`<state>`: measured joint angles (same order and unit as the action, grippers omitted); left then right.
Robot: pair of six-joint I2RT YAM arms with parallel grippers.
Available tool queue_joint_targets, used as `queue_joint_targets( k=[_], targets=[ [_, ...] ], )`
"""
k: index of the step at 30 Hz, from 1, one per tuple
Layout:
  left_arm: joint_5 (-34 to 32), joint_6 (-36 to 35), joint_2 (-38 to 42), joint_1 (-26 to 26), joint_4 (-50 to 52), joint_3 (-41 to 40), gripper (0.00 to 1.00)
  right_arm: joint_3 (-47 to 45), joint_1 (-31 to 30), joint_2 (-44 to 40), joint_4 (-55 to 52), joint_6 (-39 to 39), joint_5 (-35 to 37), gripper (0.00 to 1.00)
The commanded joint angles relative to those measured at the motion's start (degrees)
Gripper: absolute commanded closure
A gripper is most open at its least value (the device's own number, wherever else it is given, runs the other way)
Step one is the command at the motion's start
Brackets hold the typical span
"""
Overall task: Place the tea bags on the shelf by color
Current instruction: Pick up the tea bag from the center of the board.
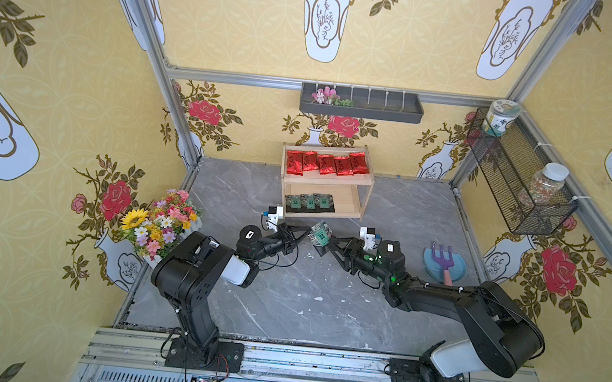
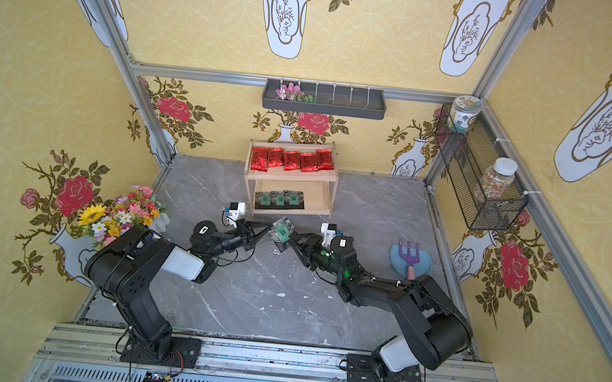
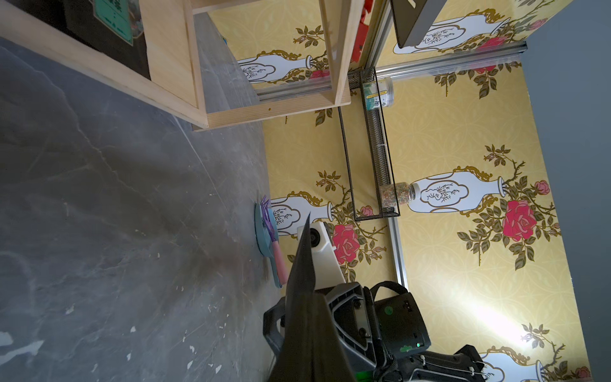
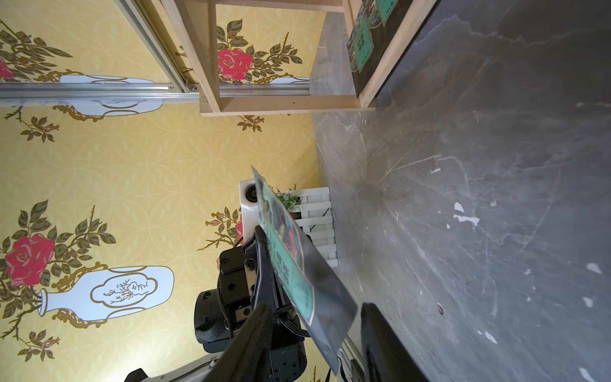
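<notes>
Our left gripper (image 1: 307, 236) clamps the black tea bag (image 1: 321, 236) in the air just before the shelf (image 1: 326, 181); our right gripper (image 4: 315, 307) straddles it with jaws parted, gripping nothing that we see.

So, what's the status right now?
Left gripper shut on a black tea bag, midair. Right gripper open around it. Shelf just ahead, nothing between.

Lab booth: wallpapered panels (image 1: 237, 18), aluminium frame (image 1: 231, 77)
</notes>
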<state>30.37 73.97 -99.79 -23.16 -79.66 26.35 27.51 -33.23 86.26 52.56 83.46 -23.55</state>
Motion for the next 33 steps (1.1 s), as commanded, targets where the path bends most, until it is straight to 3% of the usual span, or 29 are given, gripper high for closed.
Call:
queue_joint_targets(
  k=[1, 7, 25, 27, 29, 33],
  targets=[
    [0.6, 0.2, -0.1, 0.0, -2.4, -0.3, 1.00, 0.2, 0.1, 0.0, 3.6, -1.0, 0.6, 0.60],
    [1.1, 0.6, -0.6, 0.0, -3.3, -0.2, 1.00, 0.2, 0.1, 0.7, 4.4, -1.0, 0.6, 0.75],
    [1.6, 1.0, -0.4, 0.1, -3.6, -0.2, 0.99, -0.3, -0.3, -0.4, 4.4, -1.5, 1.6, 0.94],
    [1.9, 1.3, -0.2, 0.3, -3.8, -0.2, 0.79, -0.2, -0.3, -0.4, 4.4, -2.0, 2.1, 0.95],
    [2.5, 1.3, 0.5, 0.7, -3.8, -0.3, 0.66, -0.2, 0.1, 0.0, 4.2, -2.9, 3.5, 0.97],
    [4.9, 1.6, 1.7, 2.7, -2.5, -0.4, 0.54, 1.0, 1.5, 5.3, 11.2, -3.0, 4.4, 1.00]
  ],
)
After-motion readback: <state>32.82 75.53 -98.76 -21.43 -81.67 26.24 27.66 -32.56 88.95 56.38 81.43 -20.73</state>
